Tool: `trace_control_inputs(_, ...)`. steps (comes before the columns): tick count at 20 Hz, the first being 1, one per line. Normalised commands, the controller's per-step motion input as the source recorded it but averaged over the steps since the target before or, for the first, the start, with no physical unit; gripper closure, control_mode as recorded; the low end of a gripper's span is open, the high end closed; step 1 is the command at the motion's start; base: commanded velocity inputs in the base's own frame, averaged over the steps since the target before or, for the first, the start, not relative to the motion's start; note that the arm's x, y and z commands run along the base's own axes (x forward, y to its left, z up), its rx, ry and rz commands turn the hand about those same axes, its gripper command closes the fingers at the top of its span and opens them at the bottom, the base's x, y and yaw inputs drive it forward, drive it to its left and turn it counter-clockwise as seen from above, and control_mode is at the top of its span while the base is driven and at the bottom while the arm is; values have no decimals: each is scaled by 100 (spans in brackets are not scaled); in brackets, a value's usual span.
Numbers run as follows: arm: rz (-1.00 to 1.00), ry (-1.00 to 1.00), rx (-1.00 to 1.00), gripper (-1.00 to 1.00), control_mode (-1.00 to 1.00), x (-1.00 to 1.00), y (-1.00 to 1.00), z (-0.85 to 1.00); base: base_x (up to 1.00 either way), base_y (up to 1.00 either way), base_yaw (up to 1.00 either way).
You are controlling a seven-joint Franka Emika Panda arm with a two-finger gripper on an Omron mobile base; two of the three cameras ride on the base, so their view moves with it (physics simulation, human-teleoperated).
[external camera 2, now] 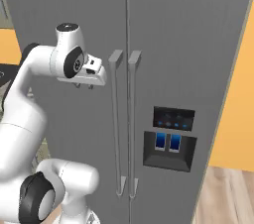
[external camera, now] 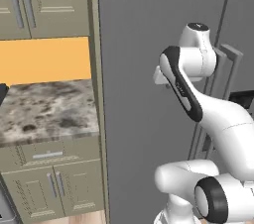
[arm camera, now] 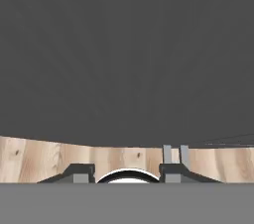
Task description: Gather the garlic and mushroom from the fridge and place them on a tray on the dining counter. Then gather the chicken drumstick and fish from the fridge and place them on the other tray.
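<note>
The tall grey fridge (external camera: 144, 69) (external camera 2: 193, 39) stands right in front of me with both doors shut. Its two long bar handles (external camera 2: 124, 119) run down the middle seam. My gripper (external camera 2: 84, 86) hangs beside the left door, left of the handles, pointing down. In the hand view the gripper (arm camera: 125, 171) is open: its fingertips (arm camera: 79, 172) stand apart with nothing between them, below the grey fridge front (arm camera: 127, 54). The garlic, mushroom, chicken drumstick, fish, both trays and the dining counter are out of view.
A marble-topped counter (external camera: 44, 111) on olive cabinets (external camera: 54, 183) sits left of the fridge against an orange wall (external camera: 44, 59). A dark dispenser panel (external camera 2: 169, 139) is set in the right door. Wooden floor (external camera 2: 228, 198) lies to the right.
</note>
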Motion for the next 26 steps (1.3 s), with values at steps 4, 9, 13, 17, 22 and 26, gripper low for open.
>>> trace_control_inputs(4, 0, 0, 0, -100, 100, -5, 0, 0, -37, -1, 0)
trace_control_inputs(9, 0, 0, 0, -100, 100, 0, 0, 0, -99, 0, 0)
trace_control_inputs(13, 0, 0, 0, -100, 100, 0, 0, 0, -55, -20, 0)
trace_control_inputs(17, 0, 0, 0, -100, 100, 0, 0, 0, -3, -51, 0)
trace_control_inputs(22, 0, 0, 0, -100, 100, 0, 0, 0, 0, -69, 0)
trace_control_inputs(26, 0, 0, 0, -100, 100, 0, 0, 0, 0, -43, 0)
